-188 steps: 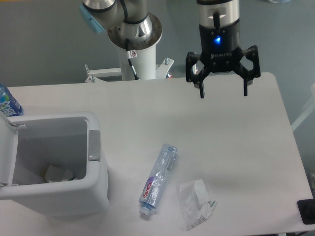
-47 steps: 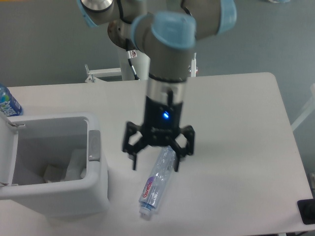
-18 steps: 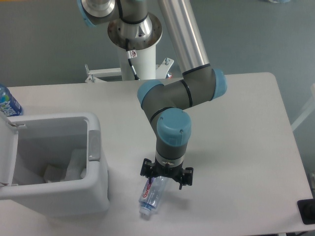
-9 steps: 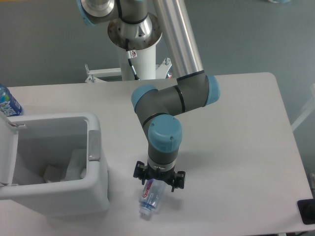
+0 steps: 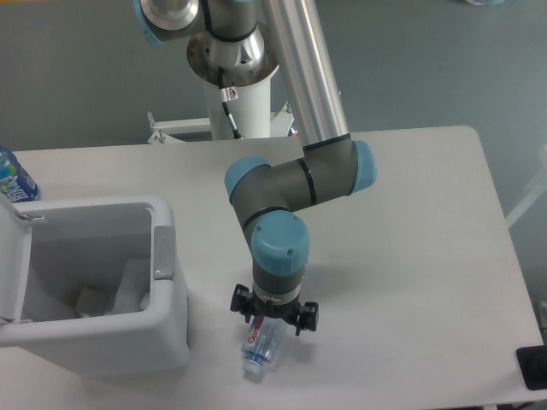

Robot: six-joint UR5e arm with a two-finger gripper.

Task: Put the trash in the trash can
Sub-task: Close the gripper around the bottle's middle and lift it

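White bench (image 5: 410, 222), white trash can (image 5: 162, 342) with a grey tab (image 5: 163, 253), clear crushed bottle (image 5: 261, 346) with purple-and-red label, black gripper (image 5: 273, 314), grey arm (image 5: 291, 184) with light-blue caps.

There is one crushed clear plastic bottle (image 5: 259, 345), one white rectangular plastic bin (image 5: 94, 290), one blue-labelled water bottle (image 5: 13, 178), one grey robot arm (image 5: 295, 184) and one white desk (image 5: 410, 256).

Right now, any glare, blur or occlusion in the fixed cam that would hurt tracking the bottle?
Fixed camera: even, soft light, only faint shadows on the table. Image mildly soft throughout, no motion blur. The gripper and wrist hide the upper part of the crushed bottle; its label and cap end show. The trash can is bright white but keeps its edges.
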